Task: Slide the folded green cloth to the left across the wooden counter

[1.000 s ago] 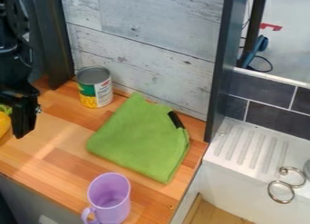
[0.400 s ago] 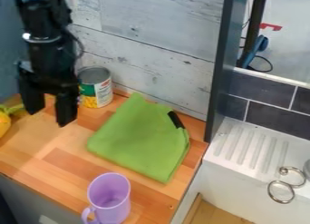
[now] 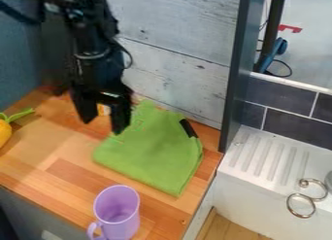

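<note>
The black gripper (image 3: 102,125) hangs above the counter at upper left, its two fingers parted with nothing between them. Its right finger overlaps the upper left edge of a folded green cloth (image 3: 152,154); whether they touch I cannot tell. Behind the gripper, a small part of the can (image 3: 103,110) peeks out between the fingers, the rest hidden. A purple mug (image 3: 118,212) stands at the front edge, its handle to the lower left. At the far left lies a yellow toy vegetable (image 3: 5,132) with a green stem.
The wooden counter (image 3: 39,156) ends on the right at a dark upright post (image 3: 235,74). Past it sits a white sink (image 3: 259,171) with a ribbed drainboard and metal rings (image 3: 301,205). A whitewashed plank wall (image 3: 178,44) rises behind the counter.
From the far left, the gripper has moved right, first beside the can and now in front of it, near the cloth. The yellow vegetable has come into fuller view.
</note>
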Controlling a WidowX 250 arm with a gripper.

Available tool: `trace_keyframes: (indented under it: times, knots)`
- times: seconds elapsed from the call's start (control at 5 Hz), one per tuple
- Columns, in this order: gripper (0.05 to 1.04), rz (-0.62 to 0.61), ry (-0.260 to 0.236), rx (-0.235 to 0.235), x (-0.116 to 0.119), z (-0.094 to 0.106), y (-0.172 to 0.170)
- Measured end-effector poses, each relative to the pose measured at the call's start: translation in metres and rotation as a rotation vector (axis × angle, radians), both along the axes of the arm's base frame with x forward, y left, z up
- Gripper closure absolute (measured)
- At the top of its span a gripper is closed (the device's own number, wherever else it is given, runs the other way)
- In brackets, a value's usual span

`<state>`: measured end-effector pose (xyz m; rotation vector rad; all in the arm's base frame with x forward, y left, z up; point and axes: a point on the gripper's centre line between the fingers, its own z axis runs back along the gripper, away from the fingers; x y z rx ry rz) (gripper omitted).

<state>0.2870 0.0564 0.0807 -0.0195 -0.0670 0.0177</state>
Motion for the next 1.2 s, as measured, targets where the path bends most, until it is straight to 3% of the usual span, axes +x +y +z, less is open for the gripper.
trace_keyframes:
  times: [0.2,0.4,0.6,1.0,1.2]
  knots:
    - [0.083,0.019,0.009,-0.025,0.023,-0.017,-0.016]
    - [0.083,0.047,0.056,0.003,0.039,-0.042,-0.026]
    - [0.083,0.095,0.071,0.008,0.044,-0.057,-0.028]
    - [0.083,0.226,0.089,0.027,0.034,-0.072,-0.019]
    - [0.083,0.334,0.1,0.059,0.016,-0.072,0.007]
